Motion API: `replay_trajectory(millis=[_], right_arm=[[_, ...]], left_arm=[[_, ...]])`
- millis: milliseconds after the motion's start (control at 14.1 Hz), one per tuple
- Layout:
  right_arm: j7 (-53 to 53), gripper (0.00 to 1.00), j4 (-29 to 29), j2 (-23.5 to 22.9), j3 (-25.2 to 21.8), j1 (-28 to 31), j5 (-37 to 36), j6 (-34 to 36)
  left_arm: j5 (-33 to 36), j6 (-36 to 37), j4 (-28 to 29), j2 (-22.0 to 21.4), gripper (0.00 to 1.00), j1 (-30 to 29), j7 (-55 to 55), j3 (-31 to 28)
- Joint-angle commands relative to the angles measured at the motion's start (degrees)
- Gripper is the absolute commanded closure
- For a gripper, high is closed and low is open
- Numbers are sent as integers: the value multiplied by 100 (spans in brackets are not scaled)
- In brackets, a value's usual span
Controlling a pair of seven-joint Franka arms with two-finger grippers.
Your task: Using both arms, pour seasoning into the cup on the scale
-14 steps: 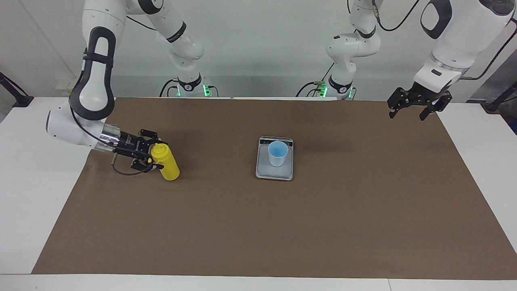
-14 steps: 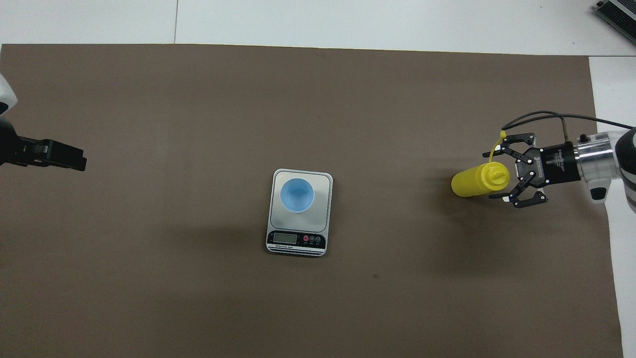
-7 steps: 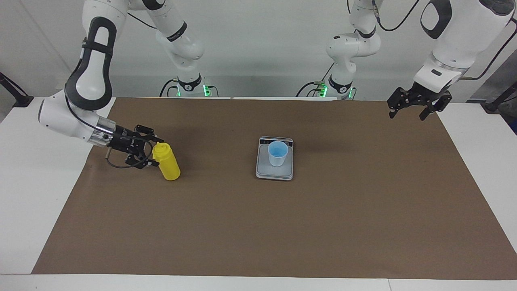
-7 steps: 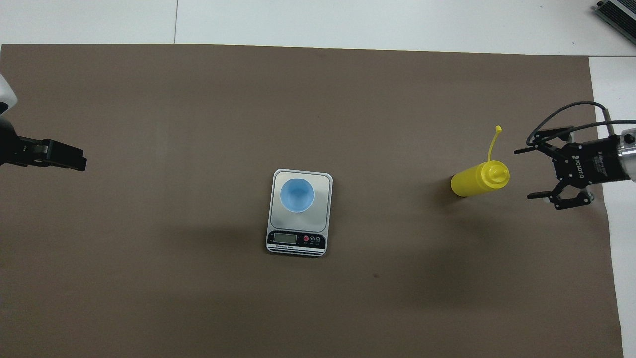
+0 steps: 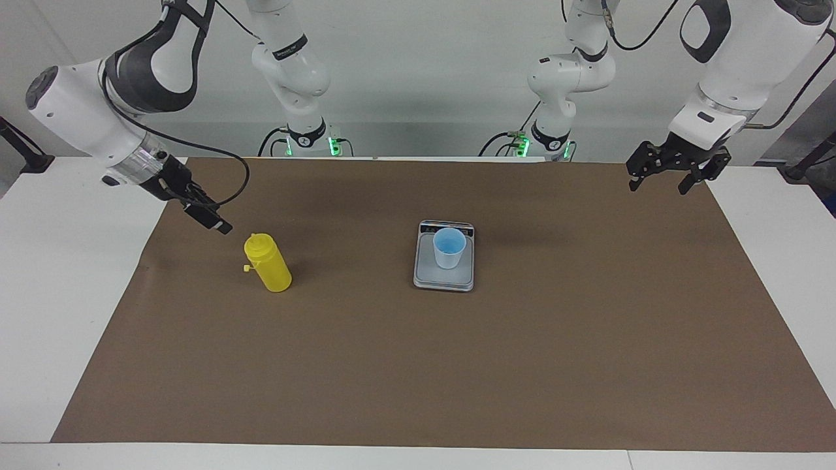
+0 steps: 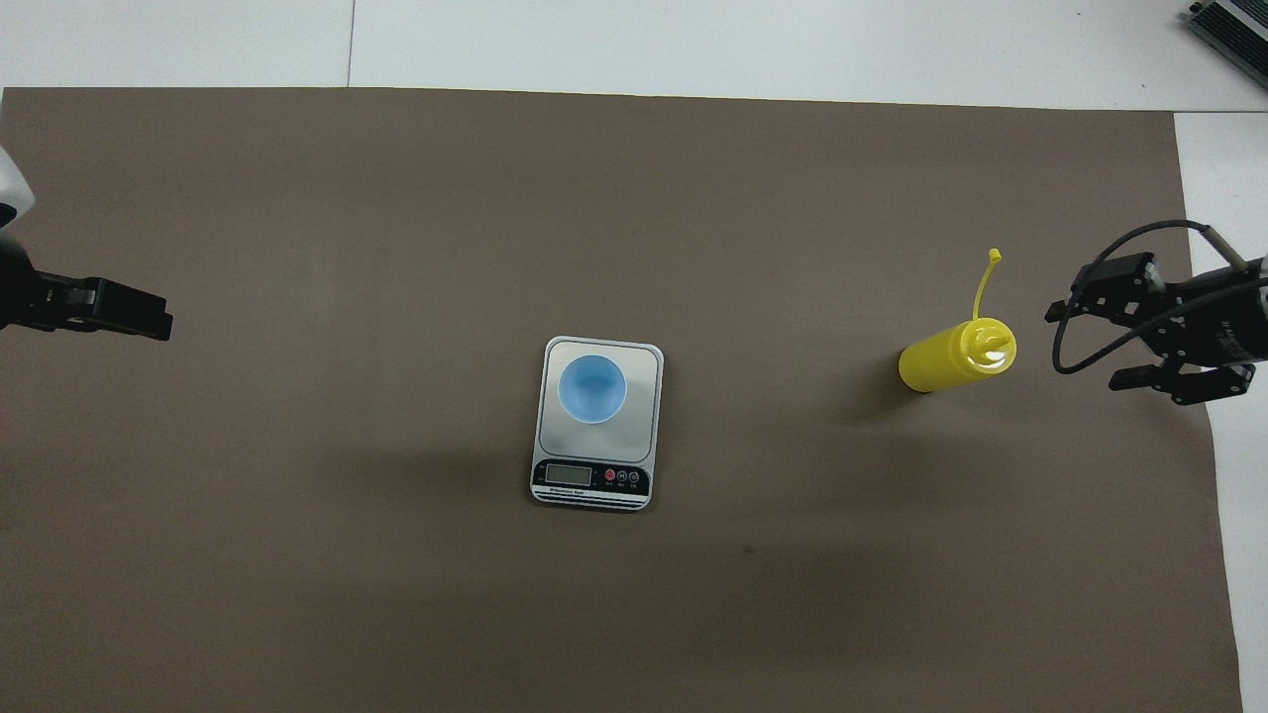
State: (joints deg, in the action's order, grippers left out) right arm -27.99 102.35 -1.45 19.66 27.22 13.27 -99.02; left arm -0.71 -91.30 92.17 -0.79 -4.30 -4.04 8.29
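Note:
The yellow seasoning bottle (image 5: 269, 264) (image 6: 951, 358) stands upright on the brown mat toward the right arm's end of the table, its cap strap (image 6: 983, 287) sticking out. My right gripper (image 5: 219, 225) (image 6: 1090, 345) hangs open in the air beside the bottle, clear of it, over the mat's edge. The light blue cup (image 5: 449, 248) (image 6: 591, 389) stands on the silver scale (image 5: 424, 271) (image 6: 642, 426) at mid-table. Over the mat's edge at the left arm's end, my left gripper (image 5: 658, 188) (image 6: 149, 322) waits open and holds nothing.
A brown mat (image 5: 522, 365) covers most of the white table (image 5: 39, 313). The scale's display strip (image 6: 591, 477) faces the robots. Bare mat lies between the bottle and the scale.
My right gripper has drawn back from around the bottle's top and risen toward its own end of the table. The bottle stays standing. The left arm has not moved.

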Motion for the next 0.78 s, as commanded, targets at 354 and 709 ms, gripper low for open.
replay_trajectory(millis=[354,709], right_arm=[[162,0,-530,-74,56,-1500,-1696,102],[714,0,-1024,-162,73,-1483,-1652,94]], left_arm=[[71,-2,73,-97,0,-97,52,67],[71,-2,73,-88,0,-97,52,67]])
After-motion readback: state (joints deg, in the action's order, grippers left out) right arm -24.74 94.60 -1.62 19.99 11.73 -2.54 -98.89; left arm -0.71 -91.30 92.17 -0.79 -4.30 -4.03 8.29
